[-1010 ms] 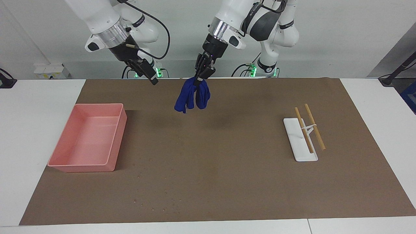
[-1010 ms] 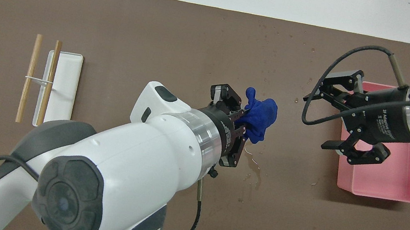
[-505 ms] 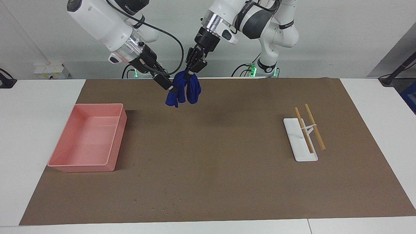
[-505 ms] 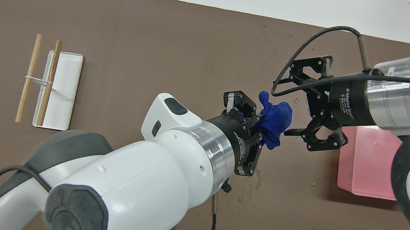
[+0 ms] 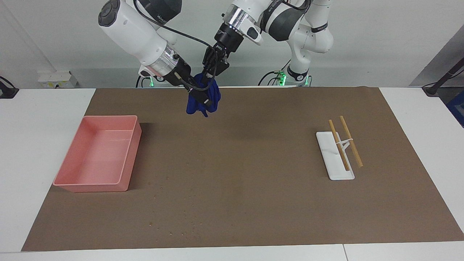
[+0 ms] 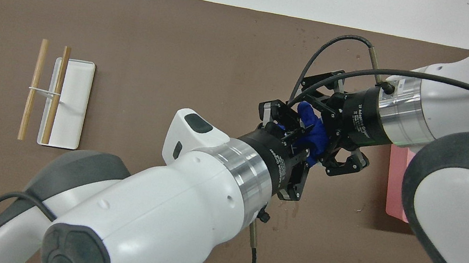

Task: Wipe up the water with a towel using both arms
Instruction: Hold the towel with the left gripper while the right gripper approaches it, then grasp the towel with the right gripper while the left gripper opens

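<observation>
While left hand clamps the towel, right hand straddles it, spread.

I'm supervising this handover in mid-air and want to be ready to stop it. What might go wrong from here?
1. The towel hangs bunched from the left gripper, with the right gripper closing in around it. If the left lets go before the right has a firm hold, it may drop onto the mat.
2. Both grippers crowd the same small lump, so their fingers may collide.
</observation>
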Action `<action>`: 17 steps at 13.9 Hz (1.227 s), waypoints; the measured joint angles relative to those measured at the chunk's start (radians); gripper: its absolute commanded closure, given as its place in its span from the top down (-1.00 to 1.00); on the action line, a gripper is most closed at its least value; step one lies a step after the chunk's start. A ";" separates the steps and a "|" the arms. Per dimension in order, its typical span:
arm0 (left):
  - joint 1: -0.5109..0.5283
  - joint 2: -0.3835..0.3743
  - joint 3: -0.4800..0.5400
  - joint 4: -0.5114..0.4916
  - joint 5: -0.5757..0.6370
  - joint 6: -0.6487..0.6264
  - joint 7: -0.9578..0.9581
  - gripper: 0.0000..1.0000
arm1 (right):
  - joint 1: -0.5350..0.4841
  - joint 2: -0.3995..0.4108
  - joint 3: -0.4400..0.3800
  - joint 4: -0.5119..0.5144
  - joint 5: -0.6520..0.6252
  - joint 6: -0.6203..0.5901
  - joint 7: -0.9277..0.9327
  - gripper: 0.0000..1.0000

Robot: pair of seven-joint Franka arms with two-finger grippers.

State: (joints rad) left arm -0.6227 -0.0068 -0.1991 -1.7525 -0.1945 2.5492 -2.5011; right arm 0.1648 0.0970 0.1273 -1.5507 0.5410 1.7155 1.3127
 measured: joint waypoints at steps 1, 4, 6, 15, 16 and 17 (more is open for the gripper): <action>0.000 0.000 0.003 0.000 0.000 0.000 -0.001 -1.00 | 0.002 0.000 0.000 0.000 0.000 0.000 0.000 -0.85; 0.001 -0.001 0.007 0.000 0.000 0.000 -0.003 -1.00 | 0.004 0.000 0.000 -0.001 0.000 -0.002 0.000 -1.00; 0.002 -0.002 0.008 0.000 0.000 -0.001 -0.004 -1.00 | 0.006 0.000 0.000 -0.001 0.000 -0.002 -0.001 -1.00; 0.005 -0.006 0.018 0.005 0.000 0.003 -0.004 1.00 | 0.013 0.000 0.001 0.000 0.000 -0.002 -0.001 -1.00; 0.006 -0.006 0.020 0.007 0.001 0.005 -0.004 1.00 | 0.013 0.000 0.002 0.000 0.000 -0.002 -0.001 -1.00; 0.008 -0.006 0.020 0.009 0.004 0.005 -0.002 1.00 | 0.013 0.000 0.002 0.000 -0.001 -0.002 -0.001 -1.00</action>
State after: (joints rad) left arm -0.6149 -0.0129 -0.1795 -1.7436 -0.1910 2.5544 -2.5030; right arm 0.1782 0.0971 0.1293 -1.5511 0.5402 1.7136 1.3119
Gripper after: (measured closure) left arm 0.247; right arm 1.000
